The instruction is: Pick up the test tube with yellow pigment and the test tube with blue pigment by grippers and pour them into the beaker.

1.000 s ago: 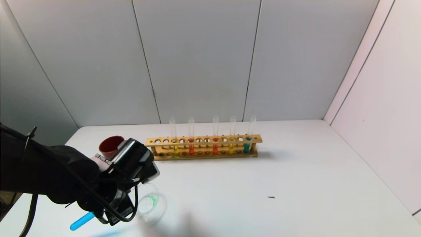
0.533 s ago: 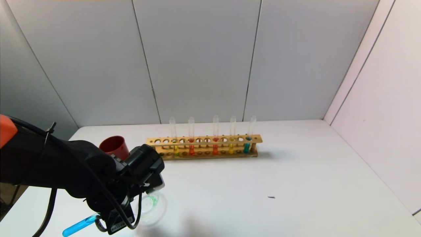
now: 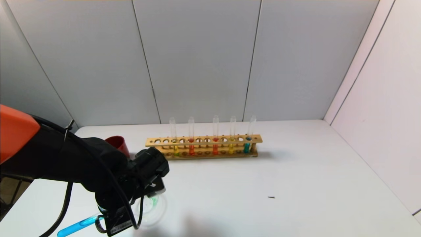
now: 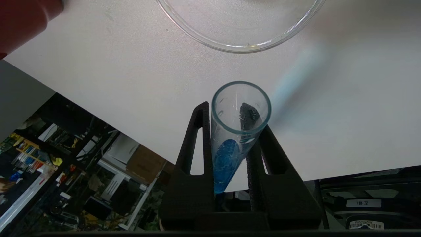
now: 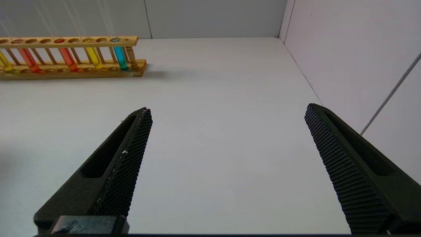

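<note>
My left gripper (image 3: 126, 210) is at the table's front left, shut on the test tube with blue pigment (image 3: 77, 225). The tube lies tilted, round end pointing to the front left, with sky-blue liquid spread along it. In the left wrist view the tube (image 4: 230, 144) sits between both fingers (image 4: 197, 138), its open mouth just short of the beaker's rim (image 4: 236, 46). The beaker (image 3: 154, 207) stands beside the gripper with a green trace inside. A tube with pale yellow liquid (image 3: 175, 149) stands at the rack's left end. My right gripper (image 5: 227, 112) is open and empty above the bare table, out of the head view.
The wooden rack (image 3: 204, 141) at the table's back holds several tubes, among them golden-yellow (image 3: 231, 148) and teal (image 3: 246, 147) ones. A dark-red cup (image 3: 116, 143) stands behind my left arm. The table's front left edge is close to the gripper. White walls enclose the back and right.
My left arm has moved right and forward towards the beaker, carrying the blue tube. The tube now lies flatter, with its liquid spread further along it.
</note>
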### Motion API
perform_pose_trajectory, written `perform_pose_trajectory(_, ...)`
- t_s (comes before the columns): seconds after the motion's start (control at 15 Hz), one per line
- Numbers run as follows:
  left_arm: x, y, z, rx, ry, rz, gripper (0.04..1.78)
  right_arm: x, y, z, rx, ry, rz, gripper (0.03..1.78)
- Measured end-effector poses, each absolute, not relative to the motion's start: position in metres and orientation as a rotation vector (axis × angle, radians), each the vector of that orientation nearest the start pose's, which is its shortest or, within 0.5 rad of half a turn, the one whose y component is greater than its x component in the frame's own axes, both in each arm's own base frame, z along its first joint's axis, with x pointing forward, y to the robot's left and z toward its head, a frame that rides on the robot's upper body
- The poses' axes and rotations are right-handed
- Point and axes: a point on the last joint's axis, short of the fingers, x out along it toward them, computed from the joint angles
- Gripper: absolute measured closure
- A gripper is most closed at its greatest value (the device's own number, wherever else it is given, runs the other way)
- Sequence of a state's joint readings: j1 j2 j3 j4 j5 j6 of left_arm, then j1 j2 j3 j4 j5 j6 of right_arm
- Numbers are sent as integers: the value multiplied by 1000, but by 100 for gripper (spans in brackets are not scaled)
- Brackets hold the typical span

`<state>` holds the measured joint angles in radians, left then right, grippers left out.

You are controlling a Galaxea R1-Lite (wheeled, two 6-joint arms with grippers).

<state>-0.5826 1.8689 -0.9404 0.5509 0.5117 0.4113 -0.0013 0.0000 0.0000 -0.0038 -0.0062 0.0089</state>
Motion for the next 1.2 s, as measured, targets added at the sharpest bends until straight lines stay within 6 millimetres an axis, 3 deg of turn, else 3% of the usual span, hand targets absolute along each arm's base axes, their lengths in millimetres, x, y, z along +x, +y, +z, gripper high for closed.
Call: perform_pose_trajectory(1.2,250,-151,87,1253,1468,-332,149,-23,0,76,9,-4,-7,11)
